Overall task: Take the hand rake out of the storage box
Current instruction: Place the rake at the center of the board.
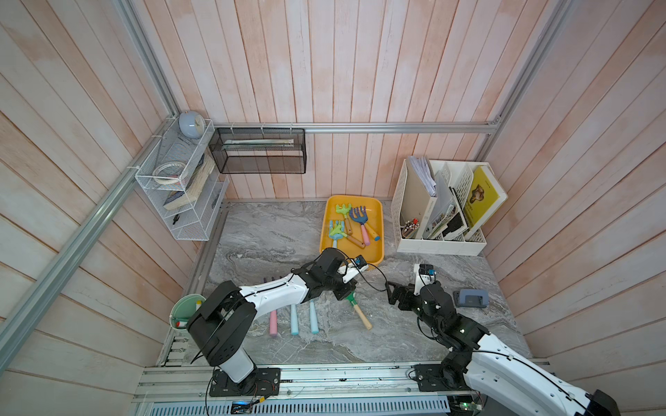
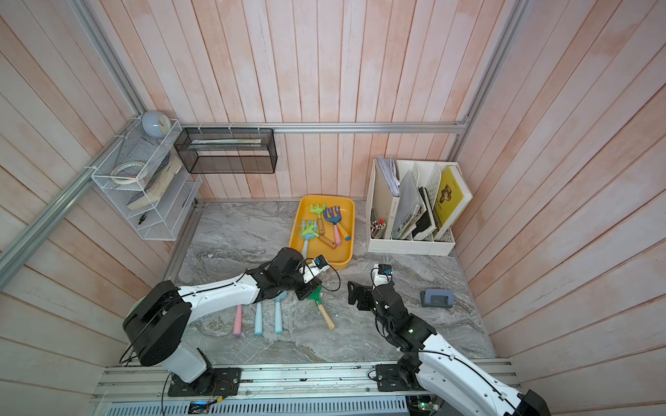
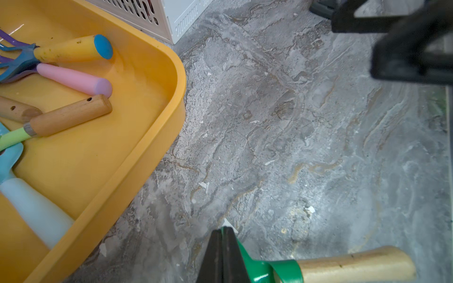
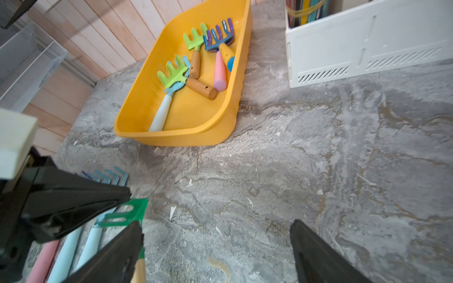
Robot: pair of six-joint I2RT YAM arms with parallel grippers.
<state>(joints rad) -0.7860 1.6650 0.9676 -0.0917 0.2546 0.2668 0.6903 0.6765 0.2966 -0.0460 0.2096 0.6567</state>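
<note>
Mostly bare marble tabletop (image 1: 414, 335) across the lower centre and right of both top views; clutter hugs the edges. The storage box (image 1: 375, 252) sits upper centre, far end near the back wall, with a narrow gap to the white file organizer (image 1: 439, 246) on its right. Hole punch (image 1: 470, 298) centre right, green cup (image 1: 185, 308) at the table's left edge.

Five rakes in the box: upper green rake (image 4: 195, 39), blue rake (image 4: 226, 52), purple rake (image 4: 219, 73), lower green rake (image 4: 172, 72), light-blue rake (image 4: 160, 112). Four lie outside: pink handle (image 1: 274, 322), two pale-blue handles (image 1: 294, 322) side by side, heads under the left arm in the top views, plus the green hand rake (image 1: 361, 315).

The left arm reaches low from lower left to centre, wrist just beside the box's near edge. Left gripper (image 3: 223, 231) is shut but empty above the green hand rake's head, and the wood handle slants lower right. Cannot tell whether the handle touches the marble. The right arm is folded up from lower right. Right gripper (image 4: 217, 224) points left, jaws spread wide, holding nothing, near that rake.
</note>
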